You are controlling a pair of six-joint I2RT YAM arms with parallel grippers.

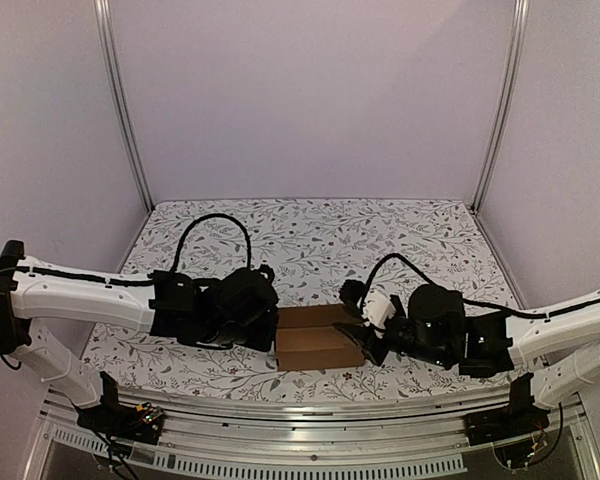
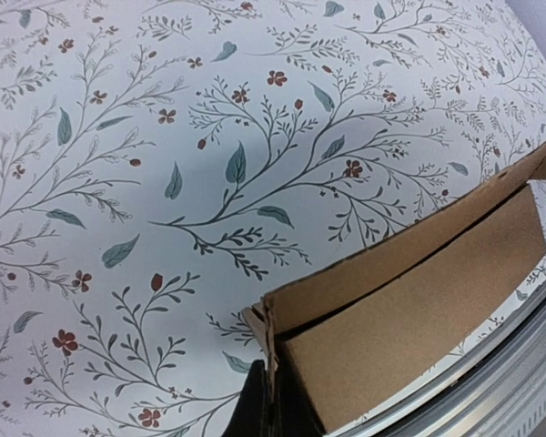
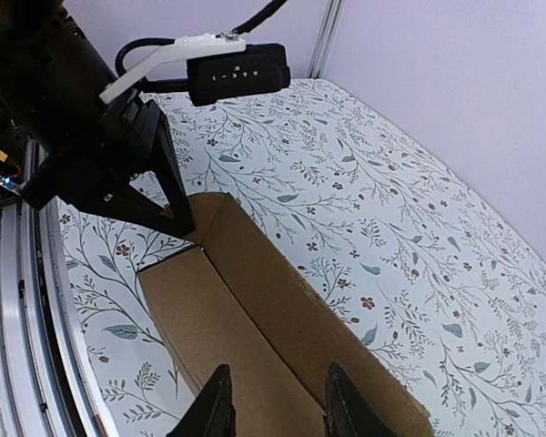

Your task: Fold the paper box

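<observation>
Most of the folding looks done: the paper box sits oblong between both pincers, left pincer pinched on its end wall, right pincer slightly parted just above it. It gapes along one long edge, not yet tucked.

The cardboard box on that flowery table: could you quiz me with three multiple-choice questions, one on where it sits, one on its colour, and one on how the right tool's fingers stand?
1. Where does the paper box lie?
A. between the left tool and the right tool
B. far from both tools
C. lifted in the air

2. What colour is it?
A. white
B. plain brown
C. blue

3. How do the right tool's fingers stand?
A. pressed together
B. apart
C. out of sight

Answers:
1 A: the top view shows a tool at each end.
2 B: every view shows unprinted brown cardboard.
3 B: the right wrist view shows cardboard between them.
</observation>
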